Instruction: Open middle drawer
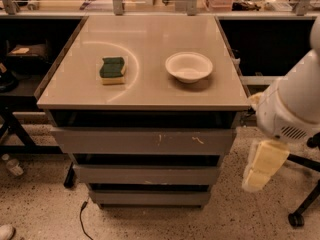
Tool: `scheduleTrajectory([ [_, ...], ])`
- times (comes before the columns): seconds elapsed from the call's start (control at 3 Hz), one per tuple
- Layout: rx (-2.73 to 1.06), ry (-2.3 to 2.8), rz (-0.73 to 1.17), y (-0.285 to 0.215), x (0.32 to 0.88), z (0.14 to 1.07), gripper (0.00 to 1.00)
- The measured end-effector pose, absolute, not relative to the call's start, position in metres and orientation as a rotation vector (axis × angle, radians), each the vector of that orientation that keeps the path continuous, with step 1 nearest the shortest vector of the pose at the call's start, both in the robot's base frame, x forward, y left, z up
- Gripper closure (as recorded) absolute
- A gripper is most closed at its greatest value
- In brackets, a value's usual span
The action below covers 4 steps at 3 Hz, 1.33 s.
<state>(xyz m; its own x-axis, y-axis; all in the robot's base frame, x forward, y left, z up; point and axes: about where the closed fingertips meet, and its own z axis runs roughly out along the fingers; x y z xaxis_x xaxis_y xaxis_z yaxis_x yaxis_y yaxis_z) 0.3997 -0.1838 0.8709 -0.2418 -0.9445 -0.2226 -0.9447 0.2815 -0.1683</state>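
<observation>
A grey cabinet with a beige top (150,91) stands in the middle of the camera view with three stacked drawer fronts, all closed. The middle drawer (147,174) is the plain grey front of medium height, below the taller scratched front (142,141) and above the narrowest front (150,198). My gripper (261,166), pale yellow under the white arm (292,106), hangs to the right of the cabinet, level with the middle drawer and apart from it.
A green and yellow sponge (113,70) and a white bowl (189,66) sit on the cabinet top. Dark shelving (20,59) is at the left, a chair base with a caster (295,219) at the lower right, and a cable (82,216) on the speckled floor.
</observation>
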Motion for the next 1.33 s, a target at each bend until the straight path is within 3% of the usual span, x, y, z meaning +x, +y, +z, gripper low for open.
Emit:
scheduleTrajectory([
  [0.33, -1.781, 2.316, 0.091, -0.164, 0.386, 0.784, 0.0],
  [0.67, -1.785, 2.307, 0.103, -0.161, 0.385, 0.783, 0.0],
  [1.33, -1.624, 2.383, 0.345, -0.11, 0.375, 0.679, 0.0],
])
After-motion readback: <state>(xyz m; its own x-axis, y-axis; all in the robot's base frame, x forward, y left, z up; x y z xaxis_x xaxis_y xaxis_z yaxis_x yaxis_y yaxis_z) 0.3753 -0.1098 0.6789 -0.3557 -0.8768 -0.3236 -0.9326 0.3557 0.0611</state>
